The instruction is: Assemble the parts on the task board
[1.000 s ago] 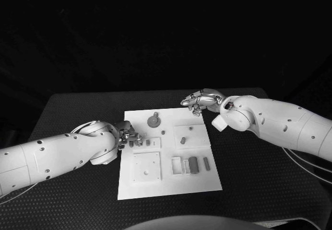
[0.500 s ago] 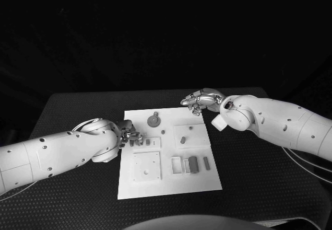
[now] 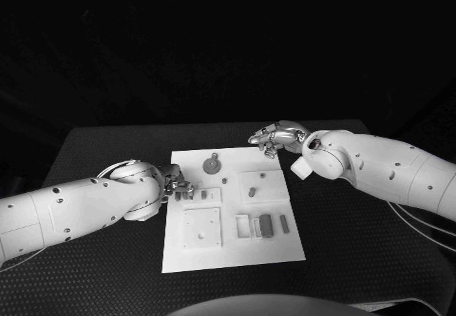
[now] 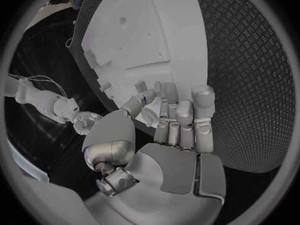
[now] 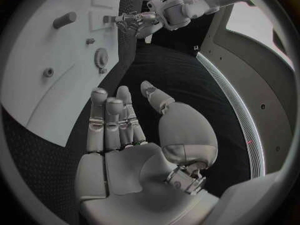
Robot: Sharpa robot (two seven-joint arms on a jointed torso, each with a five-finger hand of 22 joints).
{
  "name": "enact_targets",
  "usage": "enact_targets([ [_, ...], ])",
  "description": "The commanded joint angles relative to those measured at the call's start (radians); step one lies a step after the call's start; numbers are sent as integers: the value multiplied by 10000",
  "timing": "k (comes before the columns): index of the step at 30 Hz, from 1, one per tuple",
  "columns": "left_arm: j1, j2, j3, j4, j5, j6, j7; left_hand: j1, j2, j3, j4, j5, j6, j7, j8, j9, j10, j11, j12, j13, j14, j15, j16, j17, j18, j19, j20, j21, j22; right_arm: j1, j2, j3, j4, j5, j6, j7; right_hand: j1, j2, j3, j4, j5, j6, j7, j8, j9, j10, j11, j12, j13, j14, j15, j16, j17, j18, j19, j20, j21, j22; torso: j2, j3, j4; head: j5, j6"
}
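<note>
Meanwhile our left hand (image 3: pixel 176 185) has crept closer over the board (image 3: pixel 228 253), possibly pinching a part; our right hand (image 3: pixel 273 138) hangs open, unmoved

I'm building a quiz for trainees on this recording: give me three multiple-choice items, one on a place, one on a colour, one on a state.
1. Where is the right silver hand?
A. at the far right corner of the white task board
B. at its near edge
C. off the table

2. What colour is the table?
A. white
B. black
C. striped

3. What does the right hand hold?
A. a gear
B. a peg
C. nothing

A: the head view shows it at that corner.
B: its surface is dark.
C: its palm is bare in the right wrist view.
</note>
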Motion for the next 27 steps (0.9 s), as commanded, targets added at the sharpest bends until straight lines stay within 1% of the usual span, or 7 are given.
enact_targets([
  [1, 28, -11, -2, -10, -98, 407, -191, 53, 67, 670, -246, 159, 708, -166, 568, -7, 589, -485, 43, 20, 519, -490, 41, 18, 799, 84, -310, 71, 225, -5, 7, 2, 9, 12, 87, 64, -86, 15, -23, 52, 37, -6, 58, -36, -13, -50, 0, 41, -10, -86, -14, -42, -15, 201, -2, -90, -36, 162, -3, -3, 1, 8, 4],
  [3, 28, -28, -2, -13, -39, 444, -207, 48, 66, 681, -246, 161, 716, -172, 579, -3, 602, -489, 46, 23, 528, -494, 47, 22, 799, 89, -313, 84, 225, -5, 8, 2, 4, 12, 91, 64, -86, 15, -23, 52, 37, -5, 58, -36, -13, -50, 0, 41, -11, -86, -14, -42, -15, 201, -2, -90, -36, 162, -1, -8, -4, 11, -7],
  [11, 30, -8, -5, -44, 343, 653, -260, 30, 75, 710, -243, 165, 730, -182, 603, 7, 630, -497, 51, 30, 547, -502, 59, 30, 796, 101, -318, 116, 225, -5, 9, 2, 12, 12, 87, 62, -86, 16, -23, 52, 37, -6, 58, -36, -13, -51, 0, 42, -12, -86, -14, -42, -15, 201, -3, -90, -36, 162, 0, -6, 2, 17, -12],
  [17, 37, 116, -6, -162, 608, 680, -281, 7, 88, 720, -241, 150, 727, -183, 611, 10, 638, -498, 48, 31, 553, -503, 63, 34, 790, 100, -315, 131, 224, -5, 10, 2, 23, 12, 83, 61, -86, 16, -23, 52, 37, -6, 58, -36, -14, -51, 0, 43, -13, -87, -14, -42, -15, 201, -3, -90, -36, 162, 0, -6, 1, 43, -2],
  [27, 74, 296, -7, -355, 688, 817, -280, -116, 113, 699, -238, 97, 753, -196, 665, 32, 689, -499, 56, 47, 575, -499, 80, 51, 761, 98, -301, 182, 218, -5, 10, 2, 26, 12, 79, 59, -89, 17, -24, 54, 37, -6, 58, -35, -14, -51, 1, 44, -15, -87, -14, -42, -15, 201, -3, -89, -37, 162, 3, 4, -8, 75, -12],
])
